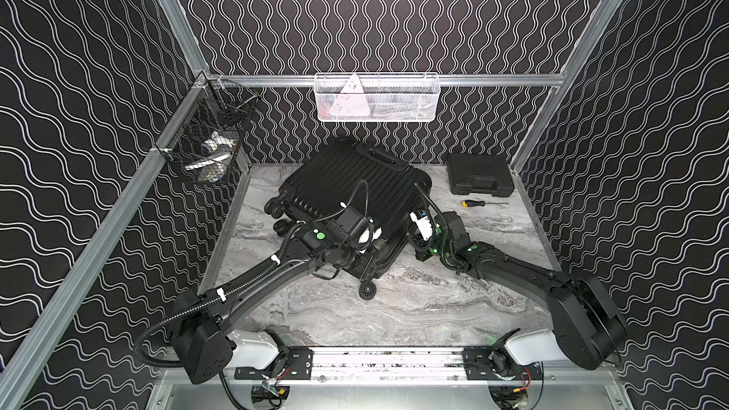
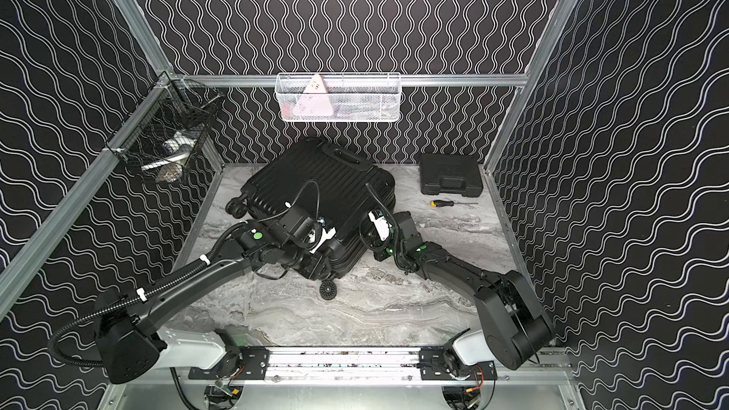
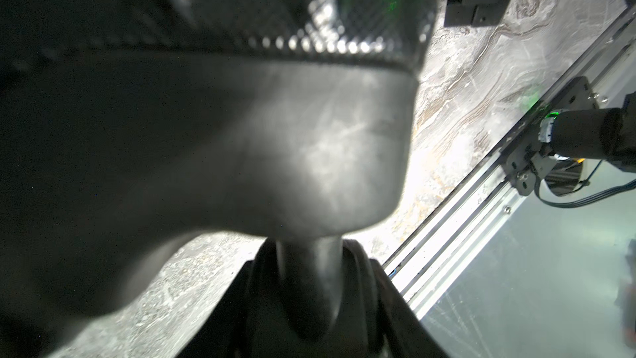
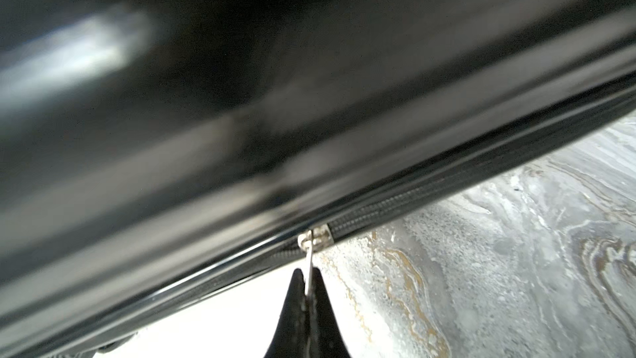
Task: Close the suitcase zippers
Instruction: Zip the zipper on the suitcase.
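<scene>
The black ribbed suitcase (image 1: 355, 187) (image 2: 315, 187) lies flat on the marble table (image 1: 414, 309), shells together. My left gripper (image 1: 365, 268) (image 3: 309, 277) is at its near corner, just above a wheel (image 1: 367, 291), with its black fingers (image 3: 382, 304) shut either side of the wheel's stem (image 3: 309, 270). My right gripper (image 1: 413, 244) (image 4: 309, 280) is at the suitcase's right side, shut on the thin silvery pull hanging from the slider (image 4: 315, 237). The zipper band (image 4: 430, 203) runs along the seam with its teeth meshed on one side of the slider.
A flat black tool case (image 1: 481, 179) sits at the back right, and a yellow-handled screwdriver (image 1: 473, 203) lies in front of it. A white wire basket (image 1: 376, 98) hangs on the back wall and a black one (image 1: 209, 143) on the left wall. A metal rail (image 1: 386, 360) edges the front.
</scene>
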Robot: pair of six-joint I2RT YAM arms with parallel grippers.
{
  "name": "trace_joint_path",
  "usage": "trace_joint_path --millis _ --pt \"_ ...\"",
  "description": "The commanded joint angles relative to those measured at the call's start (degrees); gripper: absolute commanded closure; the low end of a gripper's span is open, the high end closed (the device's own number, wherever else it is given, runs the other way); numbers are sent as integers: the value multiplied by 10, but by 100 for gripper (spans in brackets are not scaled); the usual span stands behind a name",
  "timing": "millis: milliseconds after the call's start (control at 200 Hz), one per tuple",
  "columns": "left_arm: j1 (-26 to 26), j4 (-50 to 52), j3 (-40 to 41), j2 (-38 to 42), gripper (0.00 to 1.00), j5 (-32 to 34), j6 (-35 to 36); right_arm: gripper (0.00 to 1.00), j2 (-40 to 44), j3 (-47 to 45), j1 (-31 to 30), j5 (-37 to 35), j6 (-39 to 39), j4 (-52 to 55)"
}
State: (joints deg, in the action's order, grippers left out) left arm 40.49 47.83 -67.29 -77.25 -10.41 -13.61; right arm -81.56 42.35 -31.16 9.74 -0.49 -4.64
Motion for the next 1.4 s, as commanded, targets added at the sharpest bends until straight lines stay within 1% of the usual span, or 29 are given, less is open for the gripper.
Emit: trace_joint_path --millis 0,140,355,581,776,1011,1396 --pt "3 -76 4 5 70 1 -28 100 19 -12 -3 54 -9 -20" --pt "3 -113 13 12 70 7 -44 100 34 -42 -4 88 9 -37" --pt "3 -136 12 -3 71 -3 -61 100 44 -71 -17 105 21 -56" --pt "4 -158 16 -5 71 -8 -72 100 47 -89 -36 98 35 -83" --pt "4 -169 16 -5 71 1 -82 100 52 -93 -53 95 40 -91" --pt "5 -207 30 -7 71 0 -102 100 65 -109 -73 83 51 -116" --pt "5 -225 30 -14 72 10 -120 100 82 -124 -114 73 32 -132"
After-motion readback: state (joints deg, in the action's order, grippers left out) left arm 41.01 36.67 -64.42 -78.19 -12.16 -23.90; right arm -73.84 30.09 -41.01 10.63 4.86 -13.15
